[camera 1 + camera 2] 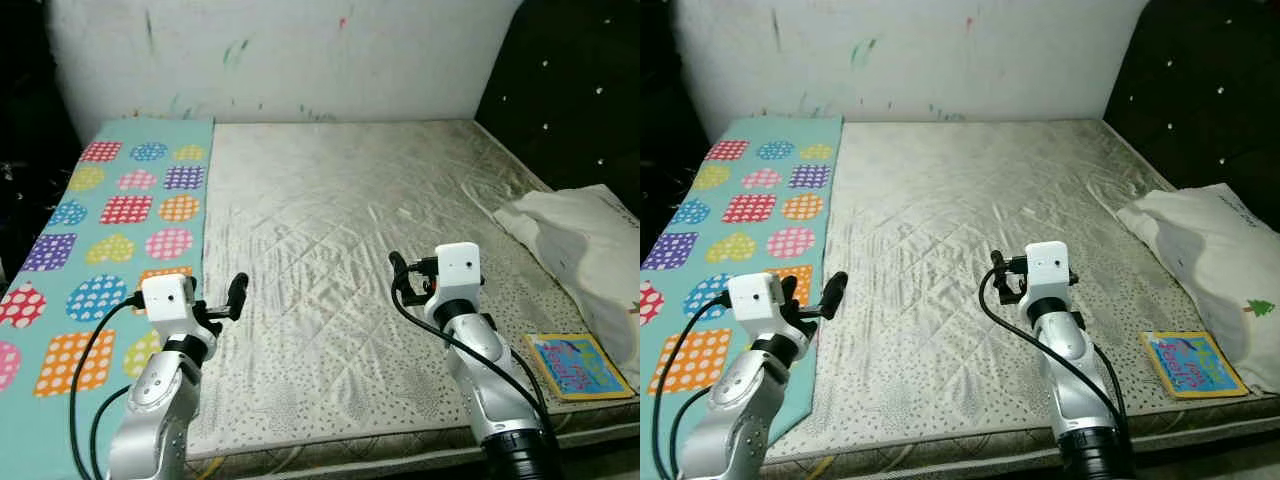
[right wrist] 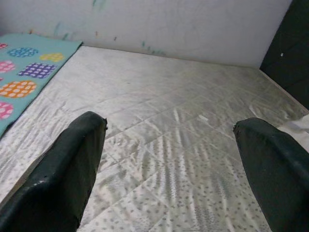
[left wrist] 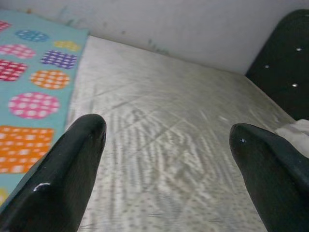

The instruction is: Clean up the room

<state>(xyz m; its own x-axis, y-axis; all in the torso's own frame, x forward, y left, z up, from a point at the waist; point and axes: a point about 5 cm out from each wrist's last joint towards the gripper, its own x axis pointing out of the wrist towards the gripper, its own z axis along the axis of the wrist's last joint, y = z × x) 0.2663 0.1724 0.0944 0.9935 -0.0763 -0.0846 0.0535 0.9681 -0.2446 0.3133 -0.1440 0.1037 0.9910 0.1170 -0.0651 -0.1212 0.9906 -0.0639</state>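
Both arms are up over the near edge of the bed [image 1: 330,200], and neither hand has anything in it. The left hand [image 1: 225,300] hangs above the seam where the bare quilted mattress meets the teal blanket [image 1: 120,215], that bright one with the dotted hearts and squares laid along the bed's left side. From its wrist camera the two black fingers [image 3: 63,169] stand wide apart, with only mattress between them. The right hand [image 1: 405,275] is held over the mattress nearer the middle of the near edge, and its fingers [image 2: 67,164] are spread just as wide, again with nothing but the silvery quilting showing in the gap.

Over at the bed's near right corner lies a small picture book [image 1: 578,365], flat on the mattress, with a yellow border and a blue cover. It sits well apart from the right hand, off to that arm's outer side. Just beside the book, along the right edge, is a white pillow [image 1: 580,245], rumpled, reaching up towards the dark tufted headboard [image 1: 570,90] on that side. A little green tree print shows on the pillow's lower part in the right eye view.

Behind the far edge stands a white wall [image 1: 290,55] marked with streaks of green and red scribble.
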